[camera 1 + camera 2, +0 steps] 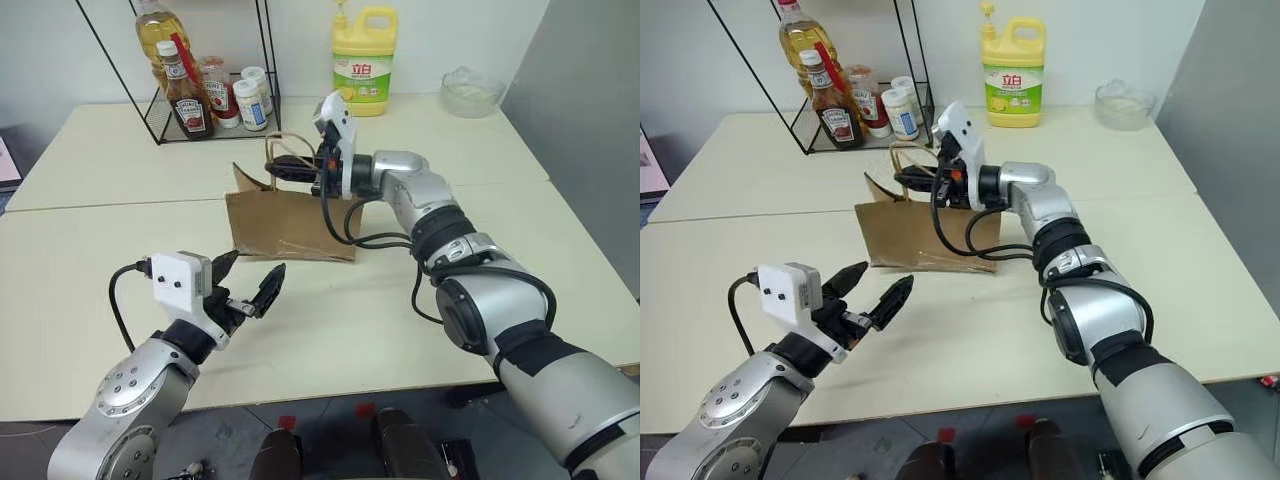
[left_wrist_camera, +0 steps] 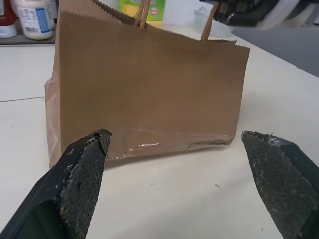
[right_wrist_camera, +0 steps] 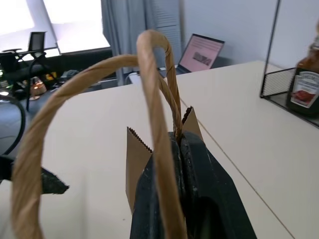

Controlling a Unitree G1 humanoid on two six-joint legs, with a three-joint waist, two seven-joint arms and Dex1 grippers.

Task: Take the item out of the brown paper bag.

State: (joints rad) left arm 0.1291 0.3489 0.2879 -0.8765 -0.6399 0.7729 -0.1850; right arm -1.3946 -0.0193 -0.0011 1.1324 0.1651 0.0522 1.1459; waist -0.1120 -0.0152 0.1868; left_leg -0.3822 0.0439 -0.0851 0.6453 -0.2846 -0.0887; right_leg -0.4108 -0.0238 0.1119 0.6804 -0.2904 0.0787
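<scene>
Head pair looks down over my arms at the worktop (image 1: 120, 240); wrist cams sit close, both sharing the brown paper bag (image 2: 149, 89).

One brown paper bag (image 1: 290, 222), held by its handle in the right gripper, with two twisted loop handles (image 3: 149, 99) rising from its top. One black wire rack (image 1: 205, 125) at the back of the table, holding five containers: one tall yellow oil bottle (image 1: 155, 35), one ketchup bottle (image 1: 187, 95), one upside-down red ketchup bottle and two small white-capped jars (image 1: 252, 98). One yellow detergent jug (image 1: 363, 65) with a pump top beside the rack. One clear glass bowl (image 1: 470, 92) at the far corner. Two grippers: left gripper (image 1: 252, 283), right gripper (image 1: 292, 165). One open laptop (image 3: 202, 52) beyond the table.
</scene>
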